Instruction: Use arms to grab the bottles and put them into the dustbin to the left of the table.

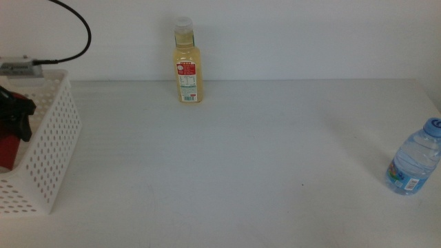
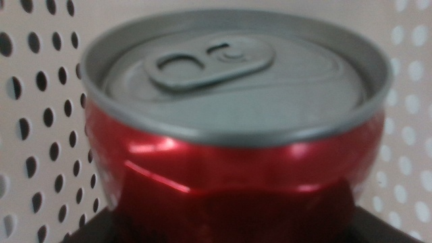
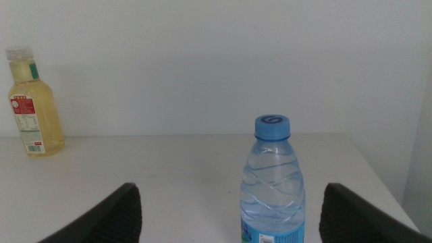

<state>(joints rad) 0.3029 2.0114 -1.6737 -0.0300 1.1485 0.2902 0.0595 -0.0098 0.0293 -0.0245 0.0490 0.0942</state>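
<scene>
From the middle view I see the dustbin [image 1: 43, 148] at the counter's [image 1: 241, 158] left edge, its perforated wall rising above the surface. My left gripper [image 1: 15, 117] hangs inside the dustbin, closed around the red can [image 2: 233, 128], whose grey top fills the left wrist view with holed walls close on both sides. A black cable [image 1: 72, 27] loops above the dustbin. The yellow-liquid bottle [image 1: 187, 62] stands upright at the far edge, well to the right of the dustbin, with bare counter all round it. The water bottle [image 1: 415, 158] stands near the right edge, farthest from the dustbin. My right gripper [image 3: 226, 216] faces it with jaws spread wide, the bottle ahead of them and untouched.
</scene>
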